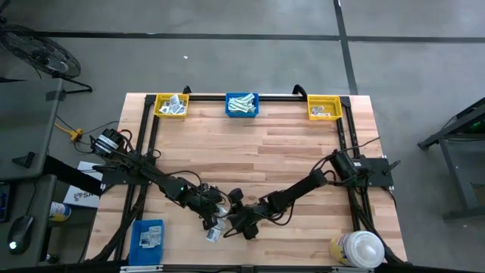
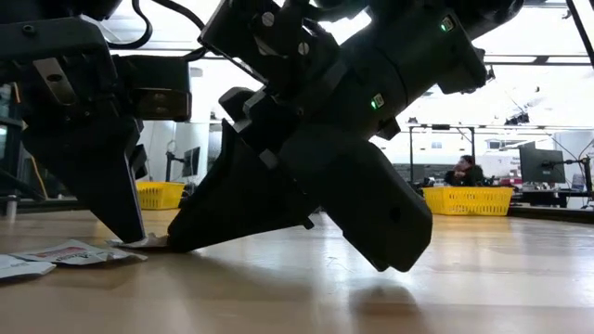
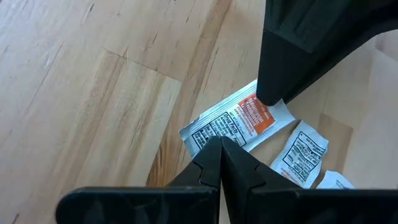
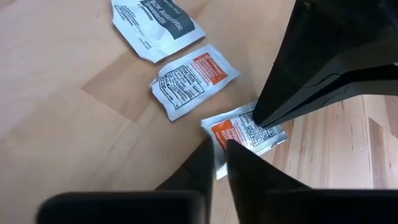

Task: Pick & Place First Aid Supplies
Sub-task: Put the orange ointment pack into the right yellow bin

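Right gripper [image 4: 219, 155] pressing nearly closed fingertips on orange-marked packet [image 4: 244, 135] at table's near-middle; lifted grip not visible. Left gripper [image 3: 220, 163] fully closed, tip touching same packet, holding nothing. Three packets [image 4: 194, 79] lying close together; one reading "BZK Antiseptic" [image 4: 155, 23]. Two yellow bins [image 1: 171, 105], one blue bin [image 1: 242, 105] standing at far edge; bottle [image 1: 356, 249] at near right corner.

on the dark-banded white packet [image 4: 155, 25] i can read "bzk antiseptic"; the print on the orange-labelled packets [image 4: 194, 79] is too small.
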